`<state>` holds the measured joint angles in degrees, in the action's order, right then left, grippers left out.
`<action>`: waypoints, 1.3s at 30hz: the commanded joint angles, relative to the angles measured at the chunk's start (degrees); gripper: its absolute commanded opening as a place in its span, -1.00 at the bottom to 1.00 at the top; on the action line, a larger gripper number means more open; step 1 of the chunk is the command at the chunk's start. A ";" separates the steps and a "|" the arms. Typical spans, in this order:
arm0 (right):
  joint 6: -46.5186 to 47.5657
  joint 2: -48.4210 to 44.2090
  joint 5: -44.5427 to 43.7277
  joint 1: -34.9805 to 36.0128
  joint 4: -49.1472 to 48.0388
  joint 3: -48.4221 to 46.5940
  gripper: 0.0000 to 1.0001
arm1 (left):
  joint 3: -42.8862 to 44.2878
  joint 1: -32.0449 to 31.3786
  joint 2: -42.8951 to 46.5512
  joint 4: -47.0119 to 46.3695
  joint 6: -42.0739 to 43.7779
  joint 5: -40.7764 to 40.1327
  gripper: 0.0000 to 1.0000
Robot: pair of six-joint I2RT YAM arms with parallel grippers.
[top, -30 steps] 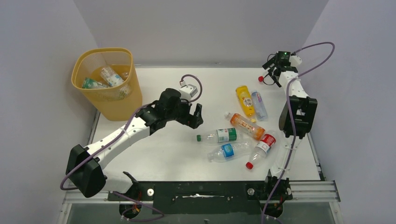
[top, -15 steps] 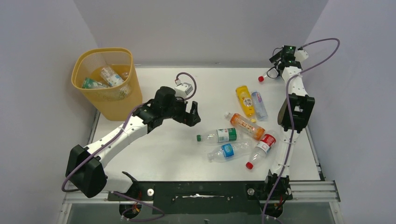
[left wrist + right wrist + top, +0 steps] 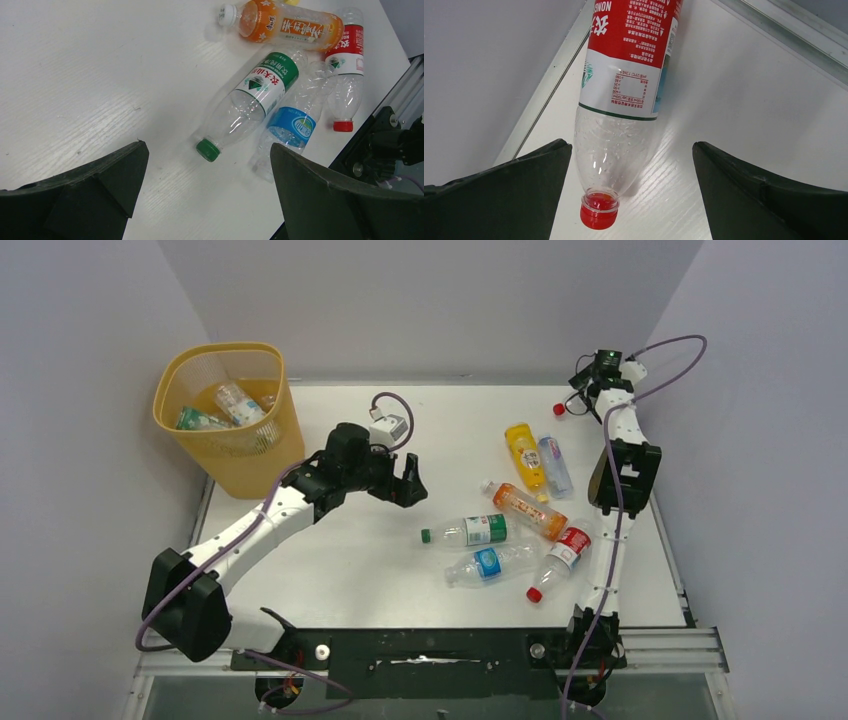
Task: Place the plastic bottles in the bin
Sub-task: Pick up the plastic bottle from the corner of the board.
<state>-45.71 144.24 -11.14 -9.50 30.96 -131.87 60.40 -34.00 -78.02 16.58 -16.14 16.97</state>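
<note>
The yellow-orange bin (image 3: 250,465) stands at the back left with bottles (image 3: 238,402) inside. Several bottles lie at the right: yellow (image 3: 524,452), a small clear one (image 3: 555,466), orange (image 3: 526,510), green-label (image 3: 472,531), blue-label (image 3: 490,563) and red-label (image 3: 560,555). My left gripper (image 3: 408,483) is open and empty above the table, left of the green-capped bottle (image 3: 260,90). My right gripper (image 3: 577,398) is open at the far right corner, its fingers either side of a red-label, red-capped bottle (image 3: 629,60) lying on the table.
The back wall and a metal rail (image 3: 549,85) run close beside the corner bottle. In the left wrist view the orange bottle (image 3: 285,22), blue-label bottle (image 3: 292,125) and red-label bottle (image 3: 345,65) lie packed together near the table's front edge.
My left gripper has drawn back a little to the left, still open. My right wrist rose and came back down over the corner bottle. No bottle has moved.
</note>
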 commanded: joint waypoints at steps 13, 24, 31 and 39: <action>-0.95 3.83 2.10 0.16 -3.67 -5.59 0.96 | 0.29 2.00 -2.08 -5.52 -1.33 4.98 0.86; -1.58 6.31 3.07 0.48 -4.34 -6.23 0.98 | -0.37 2.62 -1.75 -7.03 -2.51 6.91 0.81; -0.38 3.58 2.18 1.52 -5.86 -0.40 0.57 | -0.23 2.72 -1.57 -7.17 -2.49 7.10 0.79; 2.28 -1.94 0.19 2.82 -6.96 7.79 -0.02 | -0.54 2.77 -0.79 -7.46 -2.76 7.12 0.78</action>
<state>-45.39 147.35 -9.02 -7.75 23.16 -127.66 59.44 -31.64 -80.34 12.80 -18.90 22.83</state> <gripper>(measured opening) 0.568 0.893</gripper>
